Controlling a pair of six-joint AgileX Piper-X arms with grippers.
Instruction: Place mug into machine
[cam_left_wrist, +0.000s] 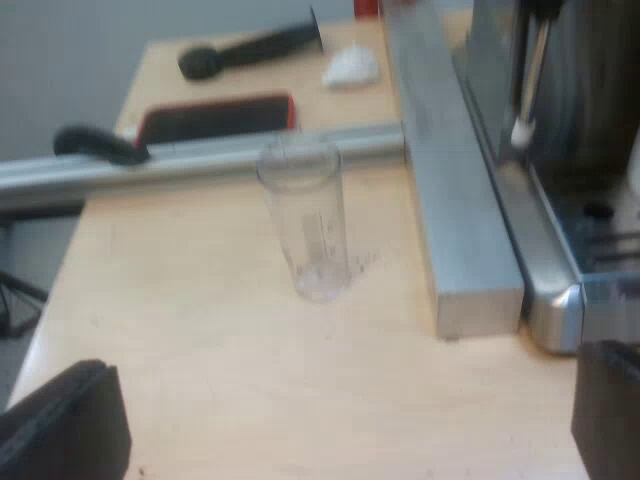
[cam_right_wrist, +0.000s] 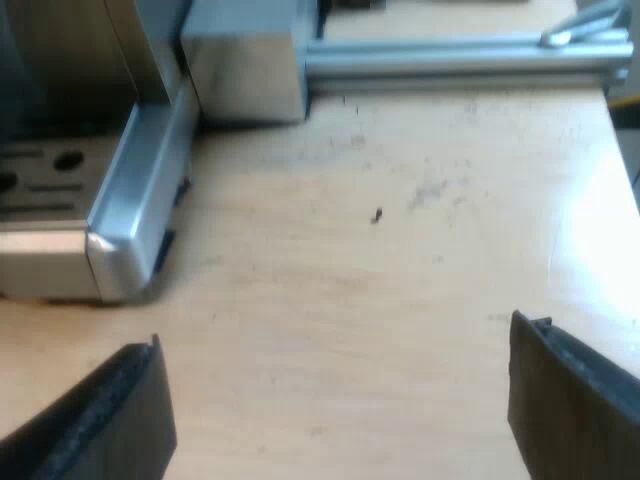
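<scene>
1. Left wrist view, containers: a clear measuring glass (cam_left_wrist: 305, 222) stands upright on the wooden table (cam_left_wrist: 220, 350), apart from the espresso machine (cam_left_wrist: 570, 150) and with a square metal beam (cam_left_wrist: 450, 180) between the two. It has printed marks on its side and looks empty.
2. Left wrist view, the machine: brushed metal, with a thin steam wand (cam_left_wrist: 530, 80) hanging over its slotted drip tray (cam_left_wrist: 600, 240). I cannot tell whether anything stands on the tray.
3. Left wrist view, behind the glass: a metal rail (cam_left_wrist: 200, 160) with a black lever (cam_left_wrist: 95, 143) meets the beam. Beyond it lie a flat dark thing with a red rim (cam_left_wrist: 215, 118), a dark long-handled tool (cam_left_wrist: 250, 50) on its side, and a white crumpled lump (cam_left_wrist: 350, 68).
4. Left gripper (cam_left_wrist: 350, 400): fingers spread wide over bare table near the machine's corner, holding nothing.
5. Right wrist view: the machine's rounded tray corner shows two dark slots and a hole in the tray top; the beam's end sits against the machine's side.
6. Right gripper (cam_right_wrist: 335, 370): fingers wide apart above the table beside that corner, nothing between them.
</scene>
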